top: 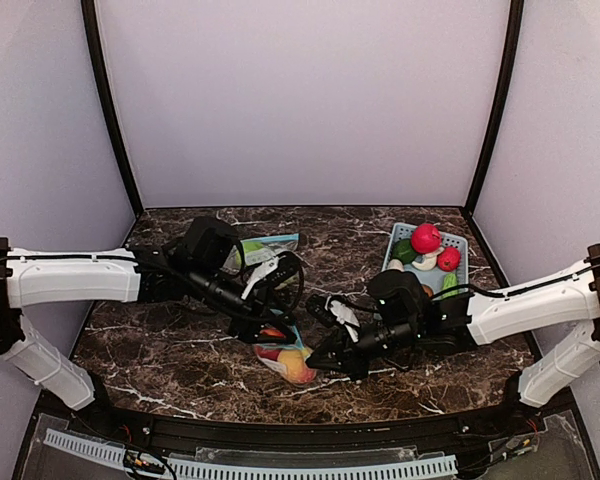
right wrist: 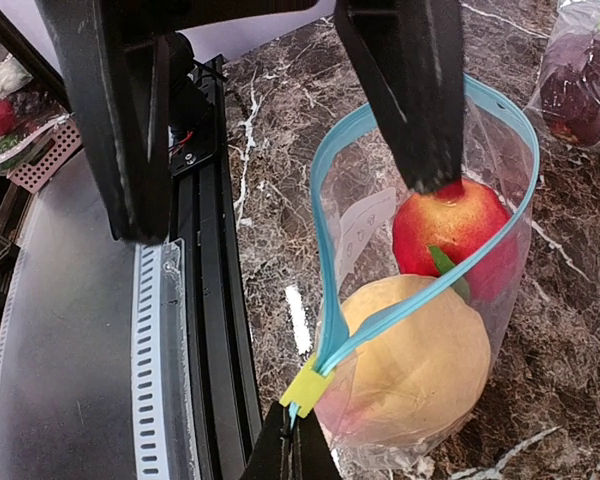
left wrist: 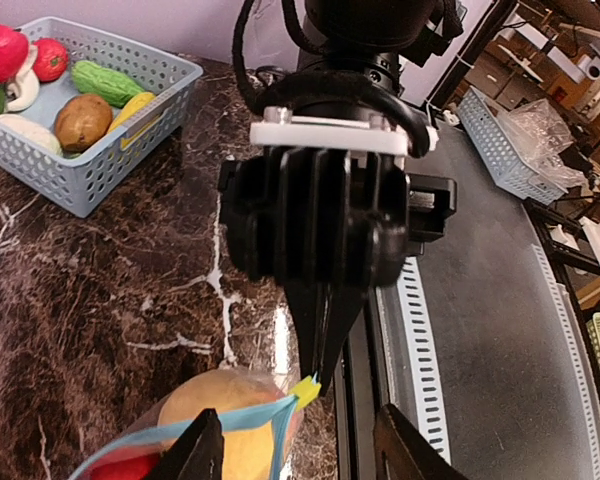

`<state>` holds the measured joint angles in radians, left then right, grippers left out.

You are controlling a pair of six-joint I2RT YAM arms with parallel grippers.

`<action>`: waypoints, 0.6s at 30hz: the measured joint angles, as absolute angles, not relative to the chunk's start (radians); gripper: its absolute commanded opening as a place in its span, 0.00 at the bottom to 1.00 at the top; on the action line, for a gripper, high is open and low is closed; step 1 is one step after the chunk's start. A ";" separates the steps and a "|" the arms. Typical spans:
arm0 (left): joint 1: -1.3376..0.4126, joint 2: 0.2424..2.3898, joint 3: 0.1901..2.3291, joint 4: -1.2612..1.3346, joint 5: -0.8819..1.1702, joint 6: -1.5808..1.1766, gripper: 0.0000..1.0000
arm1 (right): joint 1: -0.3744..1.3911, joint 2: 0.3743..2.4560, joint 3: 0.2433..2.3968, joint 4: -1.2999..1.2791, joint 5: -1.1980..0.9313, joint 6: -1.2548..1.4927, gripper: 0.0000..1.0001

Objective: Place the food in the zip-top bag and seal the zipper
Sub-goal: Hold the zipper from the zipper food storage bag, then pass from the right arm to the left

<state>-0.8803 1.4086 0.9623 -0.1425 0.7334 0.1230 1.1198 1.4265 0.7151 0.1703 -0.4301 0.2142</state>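
The zip-top bag (top: 285,358) lies on the marble table between both grippers, its blue zipper (right wrist: 330,200) gaping open. Inside are a yellow-orange round fruit (right wrist: 420,350) and a red apple (right wrist: 460,235). My right gripper (right wrist: 292,448) is shut on the zipper's end just behind the yellow slider (right wrist: 305,385); it also shows in the top view (top: 318,362). My left gripper (left wrist: 300,455) is open and straddles the bag's mouth near the slider (left wrist: 305,390). One of its fingers (right wrist: 410,90) points down onto the apple. More food lies in the basket: a red piece (top: 426,238), a green cucumber (left wrist: 105,82) and a brown piece (left wrist: 82,120).
The light-blue slotted basket (top: 394,236) stands at the back right and shows in the left wrist view (left wrist: 100,170). A second clear bag (top: 270,245) with a dark purple thing (right wrist: 580,90) lies behind the left arm. The table's black front rail (top: 300,425) runs close to the bag.
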 measured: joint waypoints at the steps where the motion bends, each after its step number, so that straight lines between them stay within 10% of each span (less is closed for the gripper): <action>1: -0.881 1.436 0.973 -0.126 0.760 0.123 0.50 | 1.120 1.426 0.712 0.174 -0.430 0.214 0.00; 18: -0.902 1.610 0.997 -0.031 0.917 0.101 0.42 | 1.116 1.411 0.669 0.233 -0.448 0.221 0.00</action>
<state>-0.9020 1.6096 0.9966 -0.0311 0.9169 0.1009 1.1164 1.4113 0.6689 0.2325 -0.4484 0.2214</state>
